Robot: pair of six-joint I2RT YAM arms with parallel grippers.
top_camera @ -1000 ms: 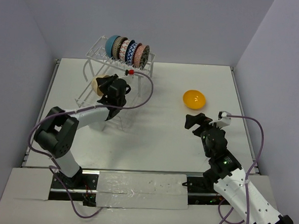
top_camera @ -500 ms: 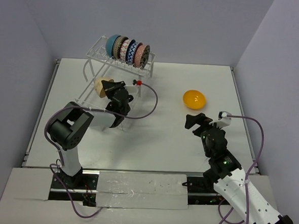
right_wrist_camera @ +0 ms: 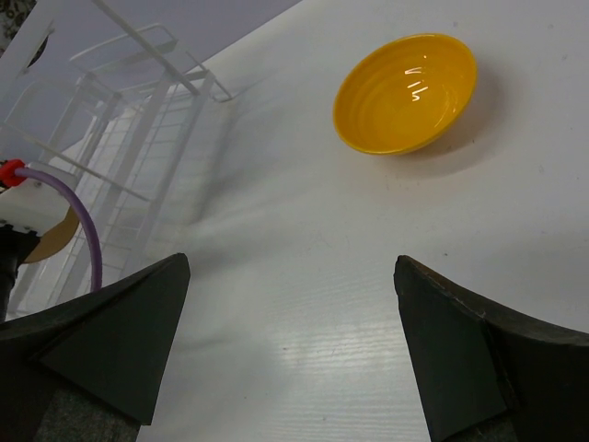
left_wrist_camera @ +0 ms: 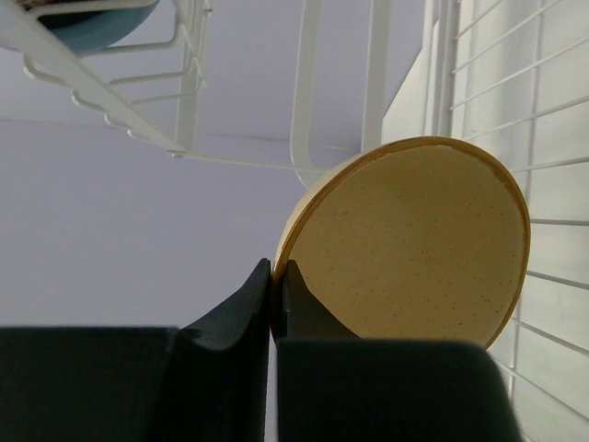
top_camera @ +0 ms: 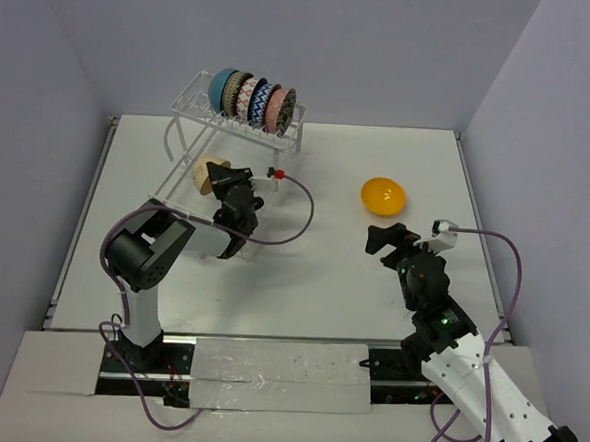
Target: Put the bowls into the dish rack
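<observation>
The left gripper (left_wrist_camera: 276, 296) is clenched on the rim of the tan bowl (left_wrist_camera: 414, 249), holding it on edge against the white wires of the rack (top_camera: 187, 99), below the top tier. Five bowls (top_camera: 252, 100) stand on edge side by side in the top tier's slots, teal at the left end. The yellow bowl (right_wrist_camera: 405, 92) sits upright on the table (top_camera: 322, 273), well apart from the rack. The right gripper (right_wrist_camera: 287, 276) hangs near it, jaws spread wide and grasping nothing.
</observation>
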